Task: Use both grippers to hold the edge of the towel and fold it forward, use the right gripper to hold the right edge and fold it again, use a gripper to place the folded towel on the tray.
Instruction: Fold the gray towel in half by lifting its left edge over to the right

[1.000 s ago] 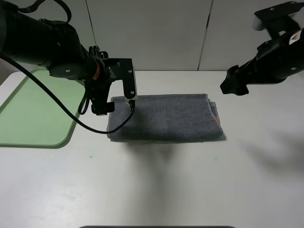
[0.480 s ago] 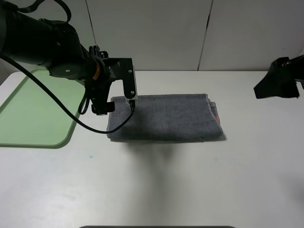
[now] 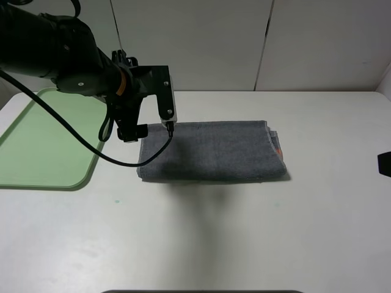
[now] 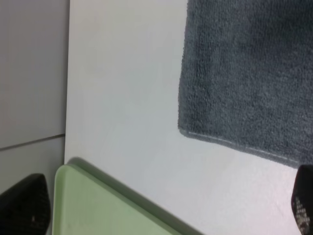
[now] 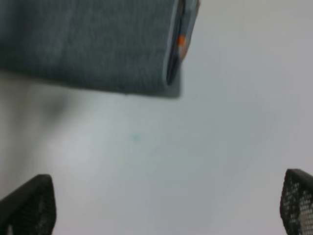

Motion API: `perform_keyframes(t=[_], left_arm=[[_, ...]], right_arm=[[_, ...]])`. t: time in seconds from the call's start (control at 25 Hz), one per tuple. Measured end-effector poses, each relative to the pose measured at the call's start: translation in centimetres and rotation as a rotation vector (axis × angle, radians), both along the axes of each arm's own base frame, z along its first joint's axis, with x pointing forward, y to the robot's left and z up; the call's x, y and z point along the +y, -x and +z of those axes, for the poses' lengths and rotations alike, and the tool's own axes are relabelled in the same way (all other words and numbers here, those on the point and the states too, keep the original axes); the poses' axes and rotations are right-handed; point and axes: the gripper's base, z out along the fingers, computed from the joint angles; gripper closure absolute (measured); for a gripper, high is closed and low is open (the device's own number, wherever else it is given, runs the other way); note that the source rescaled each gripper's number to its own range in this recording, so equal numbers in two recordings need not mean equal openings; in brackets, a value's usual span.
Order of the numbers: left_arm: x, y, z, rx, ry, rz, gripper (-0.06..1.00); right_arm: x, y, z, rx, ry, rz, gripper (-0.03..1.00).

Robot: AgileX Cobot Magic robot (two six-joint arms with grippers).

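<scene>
The towel (image 3: 211,151) lies folded in a long grey strip on the white table. Its right edge (image 3: 278,149) shows a bit of orange, also seen in the right wrist view (image 5: 181,40). My left gripper (image 3: 151,130) hovers over the towel's far left corner, open and empty. In the left wrist view its fingertips (image 4: 24,203) stand wide apart, with the towel corner (image 4: 249,73) and the tray rim (image 4: 98,205) between them. Only a black bit of my right arm (image 3: 385,163) shows at the right border. My right gripper (image 5: 162,203) is open and empty, away from the towel (image 5: 88,44).
The pale green tray (image 3: 36,146) lies at the table's left side, next to the towel. White wall panels stand behind the table. The left arm's black cable (image 3: 91,143) loops down over the tray's right rim and the towel's left end.
My right arm has swung away from above the towel's right end, right and down, almost out of the high view. My left gripper has risen slightly at the towel's left corner.
</scene>
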Motion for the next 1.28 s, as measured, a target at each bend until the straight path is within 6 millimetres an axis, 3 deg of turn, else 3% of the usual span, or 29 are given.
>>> perform_keyframes(t=[0.12,0.32,0.64,1.28], left_arm=[[-0.1,0.0,0.2,-0.005,0.008,-0.005,-0.06],[0.0,0.1,0.5,-0.013,0.02,-0.004,-0.06],[-0.1,0.1,0.5,-0.009,0.036,0.01,-0.06],[-0.2,0.1,0.6,-0.01,0.063,0.008,-0.06]], right_arm=[[-0.5,2.1,-0.3,-0.085,-0.02,0.0,-0.03],[-1.3,4.7,-2.6,-0.123,-0.011,-0.007,-0.03],[-2.1,7.6,-2.6,-0.295,-0.068,-0.027,-0.03],[-2.2,7.8,-2.6,-0.307,-0.079,-0.073,-0.03]])
